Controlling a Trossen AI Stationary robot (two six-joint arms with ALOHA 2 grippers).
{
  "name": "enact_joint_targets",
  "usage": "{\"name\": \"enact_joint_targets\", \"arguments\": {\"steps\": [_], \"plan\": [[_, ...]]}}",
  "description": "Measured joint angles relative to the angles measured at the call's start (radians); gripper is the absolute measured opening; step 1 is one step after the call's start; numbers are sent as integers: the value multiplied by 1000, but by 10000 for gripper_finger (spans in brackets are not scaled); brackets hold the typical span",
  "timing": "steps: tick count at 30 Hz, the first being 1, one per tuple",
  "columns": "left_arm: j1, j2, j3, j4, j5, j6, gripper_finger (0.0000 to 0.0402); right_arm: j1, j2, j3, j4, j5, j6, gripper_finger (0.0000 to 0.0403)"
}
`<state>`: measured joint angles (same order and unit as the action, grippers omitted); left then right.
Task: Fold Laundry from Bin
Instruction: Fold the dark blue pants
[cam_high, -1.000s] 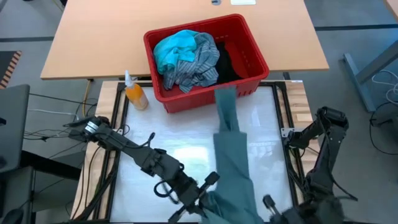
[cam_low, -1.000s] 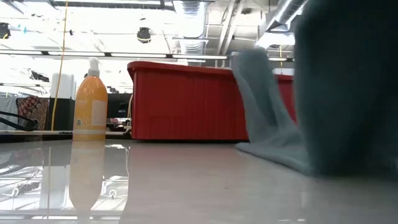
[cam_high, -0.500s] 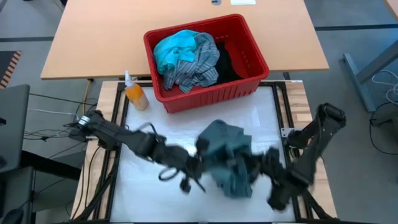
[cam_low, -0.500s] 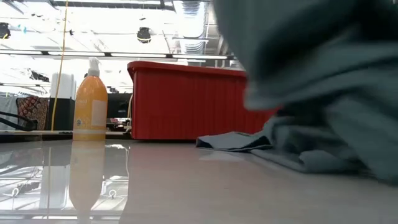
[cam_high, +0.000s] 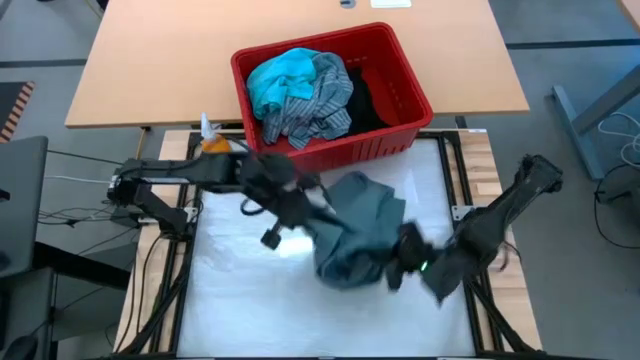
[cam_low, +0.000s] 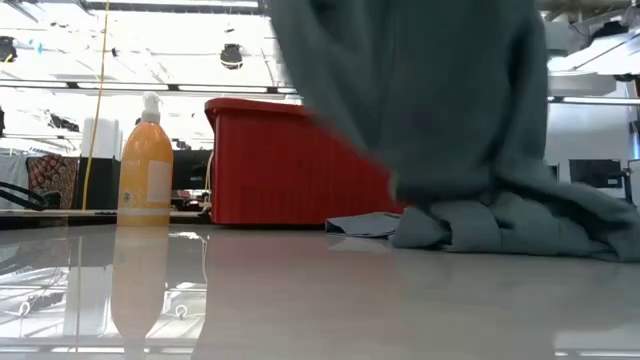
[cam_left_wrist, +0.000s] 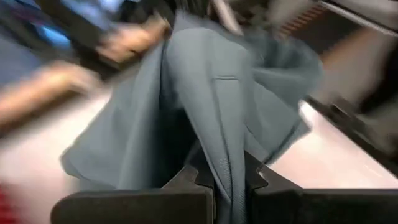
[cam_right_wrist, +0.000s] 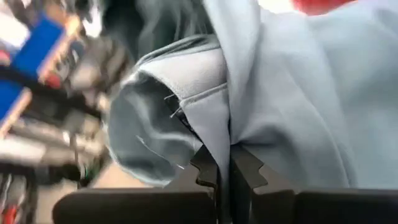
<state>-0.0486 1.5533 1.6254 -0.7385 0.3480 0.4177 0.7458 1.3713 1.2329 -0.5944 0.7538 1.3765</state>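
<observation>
Your tabletop (cam_high: 240, 310) now carries the grey-green garment (cam_high: 360, 235), no longer stretched long but bunched at 6 o'clock of the red bin (cam_high: 400, 135). Left gripper (cam_high: 300, 212) and right gripper (cam_high: 405, 255) each pinch its cloth; spreading remains.

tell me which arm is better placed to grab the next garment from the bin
Left, probably. Its claw is nearer the red bin, while the right claw sits farther out. Both are shut on the grey-green garment, so either must release first.
</observation>
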Motion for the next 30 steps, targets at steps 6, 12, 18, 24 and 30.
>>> {"name": "enact_joint_targets", "arguments": {"steps": [6, 12, 18, 24, 30], "plan": [[-7, 6, -429, 453, 143, -29, 0, 31, 182, -117, 24, -110, 418, 33], [-8, 12, -727, 990, 203, -255, 0, 61, 327, -164, 252, -273, 585, 47], [-50, 10, -796, 1064, 216, -333, 0, 92, 356, -164, 366, -283, 582, 85], [-106, 10, -796, 1048, 216, -326, 0, 93, 272, -164, 376, -294, 455, 117], [-129, 10, -796, 1043, 215, -332, 0, 96, 142, -158, 397, -289, 220, 133]]}}
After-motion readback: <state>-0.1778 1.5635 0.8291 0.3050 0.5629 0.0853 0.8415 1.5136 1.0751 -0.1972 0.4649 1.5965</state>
